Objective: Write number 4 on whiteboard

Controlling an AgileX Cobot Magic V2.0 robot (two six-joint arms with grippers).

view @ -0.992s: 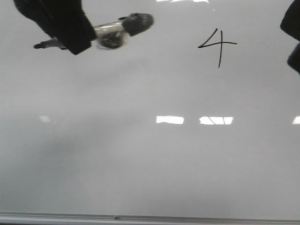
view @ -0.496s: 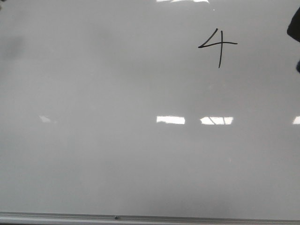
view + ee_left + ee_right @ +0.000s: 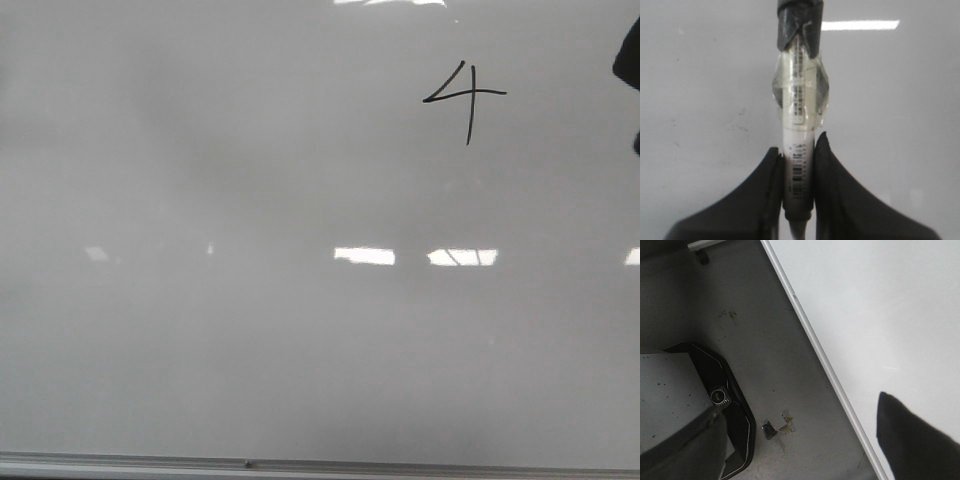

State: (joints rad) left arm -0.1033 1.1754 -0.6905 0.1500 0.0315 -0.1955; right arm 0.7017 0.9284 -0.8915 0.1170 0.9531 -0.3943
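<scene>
The whiteboard (image 3: pixel 300 330) fills the front view, with its silver frame along the near edge. The number 4 (image 3: pixel 465 98) stands on it at the upper right in thin black lines. My left gripper (image 3: pixel 797 152) shows only in the left wrist view. It is shut on a white marker (image 3: pixel 799 115) with a dark cap end and clear tape round its barrel, held over the board. My right gripper (image 3: pixel 800 430) is open and empty, straddling the whiteboard's frame edge (image 3: pixel 826 362). A dark part of the right arm (image 3: pixel 629 65) shows at the front view's right edge.
In the right wrist view a black device with a small lens (image 3: pixel 717 396) lies on the grey surface beside the board. Scraps of tape (image 3: pixel 780 427) are stuck there. Bright light reflections (image 3: pixel 363 256) lie across the board's middle.
My left arm with the marker was at the front view's upper left one second ago and has left that view. The 4 has not changed, and the right arm has moved a little to the right.
</scene>
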